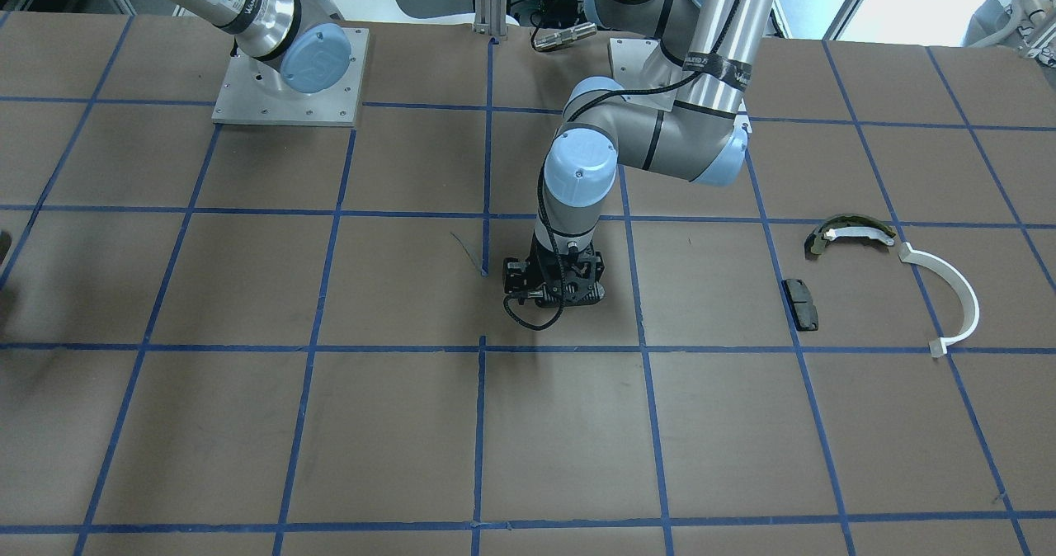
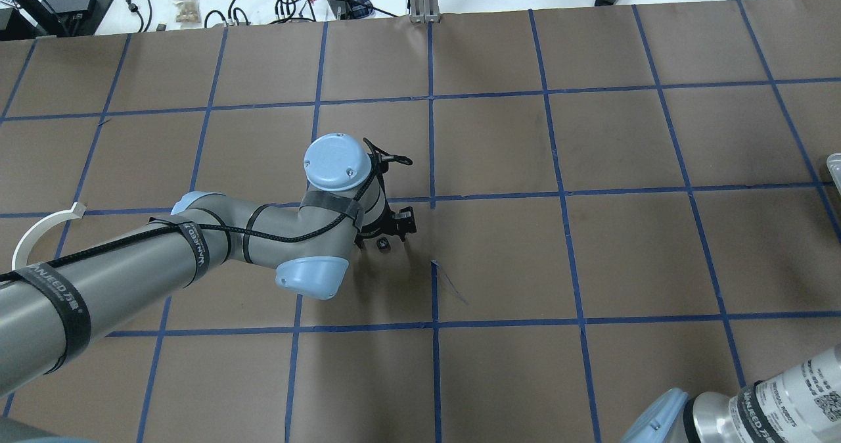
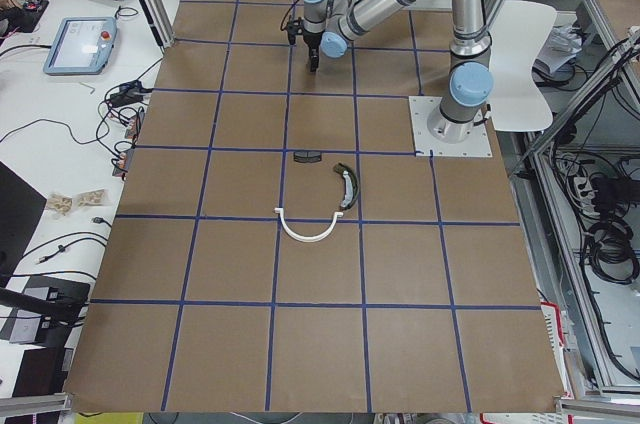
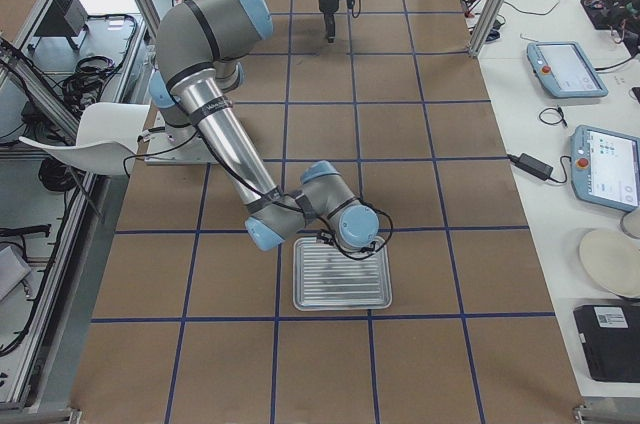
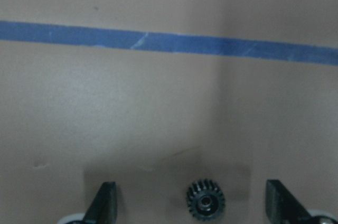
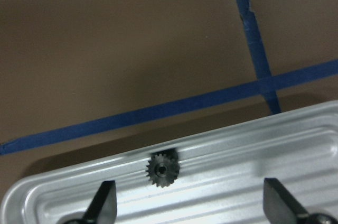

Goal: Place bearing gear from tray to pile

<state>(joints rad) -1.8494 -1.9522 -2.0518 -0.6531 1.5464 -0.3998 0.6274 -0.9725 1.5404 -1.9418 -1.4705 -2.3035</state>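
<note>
My left gripper [image 5: 193,203] is open and low over the brown table near its middle, and it also shows in the front view [image 1: 551,292]. A small black bearing gear [image 5: 205,200] lies on the table between its fingers, touching neither. My right gripper [image 6: 193,203] is open over the silver tray [image 6: 237,155]. A second black gear [image 6: 162,169] lies by the tray's rim, between the fingers. The pile lies apart from the left gripper, toward the table's left end: a white half-ring strip [image 1: 949,300], an olive-and-white shoe [image 1: 850,233] and a black pad [image 1: 800,303].
The tray [image 4: 340,274] lies near the table's right end, under the right arm [image 4: 220,134]. Blue tape lines [image 1: 487,209] grid the table. Both arm base plates [image 1: 289,77] stand on the robot's side. Tablets and cables lie on the bench [image 4: 570,124] beyond the far edge.
</note>
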